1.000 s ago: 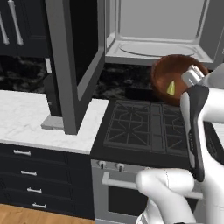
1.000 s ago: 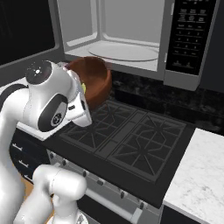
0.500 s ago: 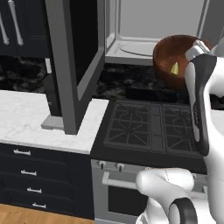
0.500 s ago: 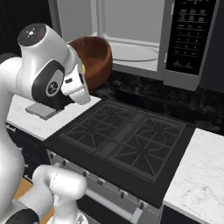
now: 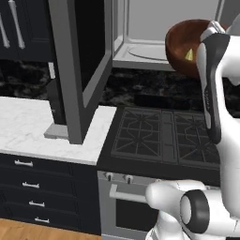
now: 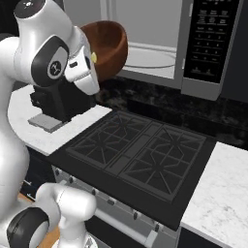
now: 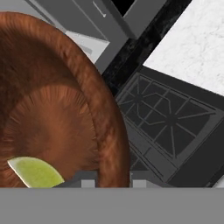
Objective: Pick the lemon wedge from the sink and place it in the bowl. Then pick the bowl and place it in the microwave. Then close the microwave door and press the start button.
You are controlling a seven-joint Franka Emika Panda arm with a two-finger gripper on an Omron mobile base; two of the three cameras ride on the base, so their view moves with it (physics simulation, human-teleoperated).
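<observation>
Gripping the rim of the round, reddish-brown wooden bowl between two dark fingers, carrying it tilted above the black stovetop at the open mouth of the grey-framed microwave. Holding the tiny yellow-green lemon wedge inside, near the low side. Risking, by the look of it, tipping the wedge out, or clipping the dark-glass microwave door.

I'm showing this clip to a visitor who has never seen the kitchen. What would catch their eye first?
The reddish-brown bowl held tilted in the air by the end effector, above the stove and in front of the open microwave. Next, the yellow-green lemon wedge lying inside the bowl. Then the microwave door swung wide open over the white counter.
</observation>
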